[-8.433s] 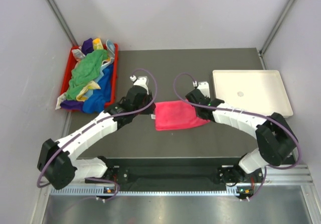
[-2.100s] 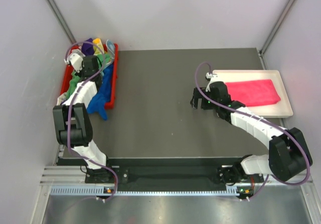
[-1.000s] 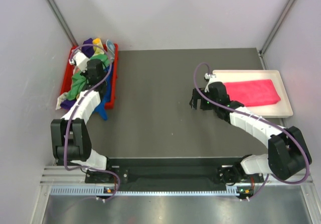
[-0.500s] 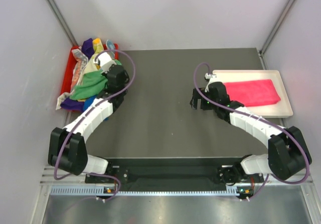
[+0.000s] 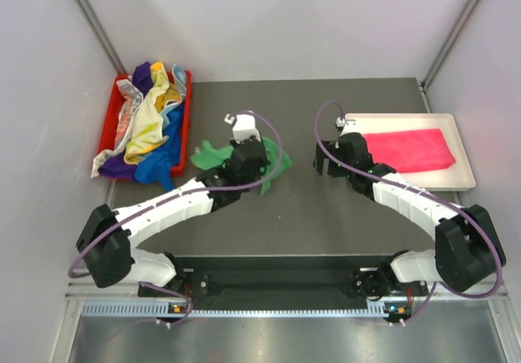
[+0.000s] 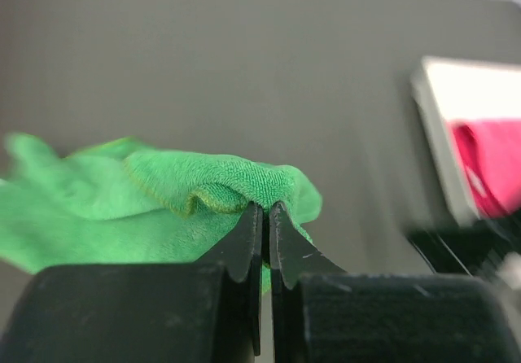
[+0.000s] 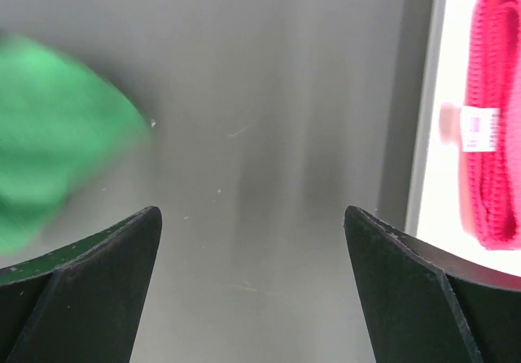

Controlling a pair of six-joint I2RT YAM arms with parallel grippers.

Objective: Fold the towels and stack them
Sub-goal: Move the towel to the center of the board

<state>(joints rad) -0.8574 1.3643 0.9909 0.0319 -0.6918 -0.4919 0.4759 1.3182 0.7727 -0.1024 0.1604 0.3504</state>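
Observation:
My left gripper (image 5: 259, 166) is shut on a green towel (image 5: 207, 153), which hangs crumpled over the middle of the dark table (image 5: 309, 216). In the left wrist view the fingertips (image 6: 264, 208) pinch a fold of this green towel (image 6: 122, 200). A folded bright pink towel (image 5: 407, 150) lies in the white tray (image 5: 456, 180). My right gripper (image 5: 323, 158) hovers open just left of the tray, with nothing between its fingers (image 7: 251, 211). Its view shows the green towel (image 7: 49, 135) blurred at the left and the pink towel (image 7: 492, 135) at the right.
A red bin (image 5: 184, 127) at the back left holds a heap of towels (image 5: 151, 127) in yellow, purple, blue and white; some spill over its near edge. Grey walls enclose the table on three sides.
My left arm has swung from the red bin to the table's middle, carrying the green towel out of the heap. The right gripper has barely moved.

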